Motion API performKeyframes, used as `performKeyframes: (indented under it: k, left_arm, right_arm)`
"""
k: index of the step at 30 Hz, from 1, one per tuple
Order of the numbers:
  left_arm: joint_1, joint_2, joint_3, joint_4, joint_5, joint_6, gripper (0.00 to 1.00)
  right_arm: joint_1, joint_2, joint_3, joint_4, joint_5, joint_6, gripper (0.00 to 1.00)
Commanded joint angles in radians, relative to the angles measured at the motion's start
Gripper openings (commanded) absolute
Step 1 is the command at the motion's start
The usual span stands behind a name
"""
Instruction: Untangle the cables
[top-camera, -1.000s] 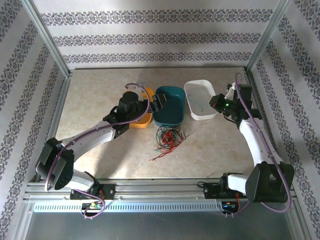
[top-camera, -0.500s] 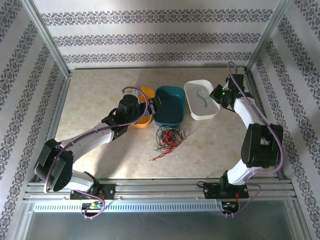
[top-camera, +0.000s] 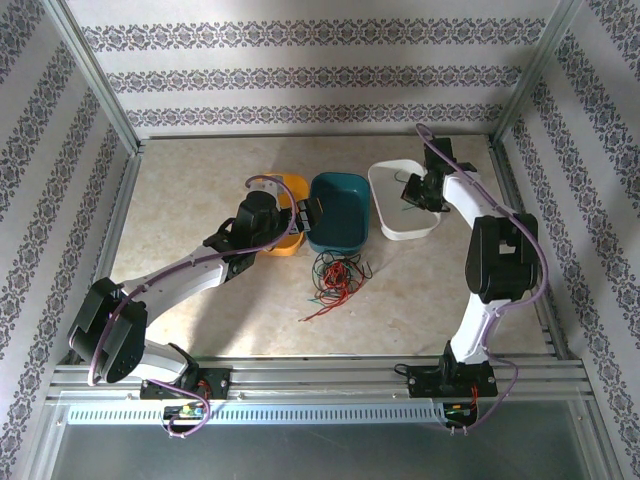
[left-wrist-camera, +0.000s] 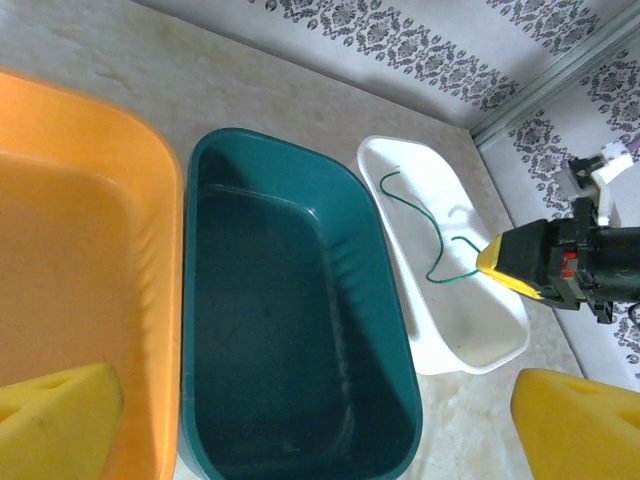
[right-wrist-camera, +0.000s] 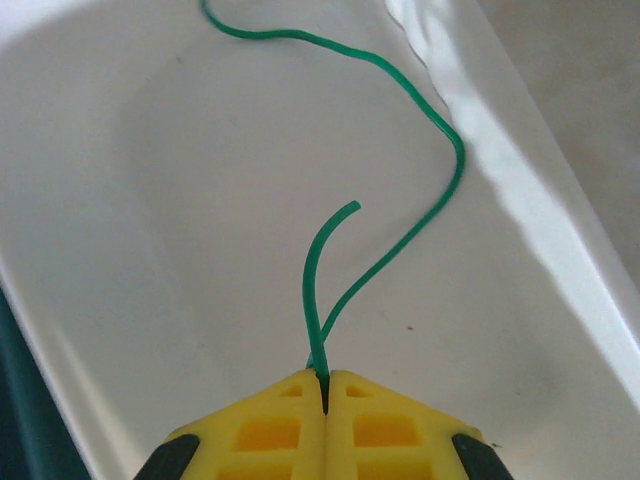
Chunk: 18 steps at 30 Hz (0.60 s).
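The right tool (right-wrist-camera: 325, 385) is pinched fully closed on one thin green wire (right-wrist-camera: 461, 160), holding it low inside the white oval plastic tub (right-wrist-camera: 150, 220). The loose tangle of red, green and black wires (top-camera: 335, 275) lies on the bench (top-camera: 200, 180) at 6 o'clock of the teal plastic tub (top-camera: 340, 243). The left tool (left-wrist-camera: 318, 415) hangs wide open and empty. The wire's springy curve lies over the tub floor, but on a careless release it could flick over the rim or cling to a pad.
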Motion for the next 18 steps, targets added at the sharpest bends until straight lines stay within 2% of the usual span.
performKeyframes:
  k: [1,6,10,13,18]
  left_arm:
    - [0.009,0.006,0.013,-0.018,0.013,0.022,0.99]
    - [0.009,0.016,0.034,-0.034,0.016,0.030,0.99]
    - [0.009,0.016,0.045,-0.047,0.014,0.044,0.99]
    - [0.009,0.013,0.050,-0.065,0.014,0.064,0.99]
    - [0.009,0.006,0.057,-0.104,0.020,0.094,0.99]
  right_arm:
    - [0.019,0.023,0.040,-0.073,0.060,-0.033,0.00]
    - [0.032,0.042,0.068,-0.095,0.049,-0.042,0.01]
    - [0.045,0.010,0.071,-0.090,0.039,-0.039,0.31]
    - [0.052,-0.040,0.065,-0.080,0.058,-0.037,0.43]
    - [0.053,-0.139,0.054,-0.081,0.097,-0.048,0.54]
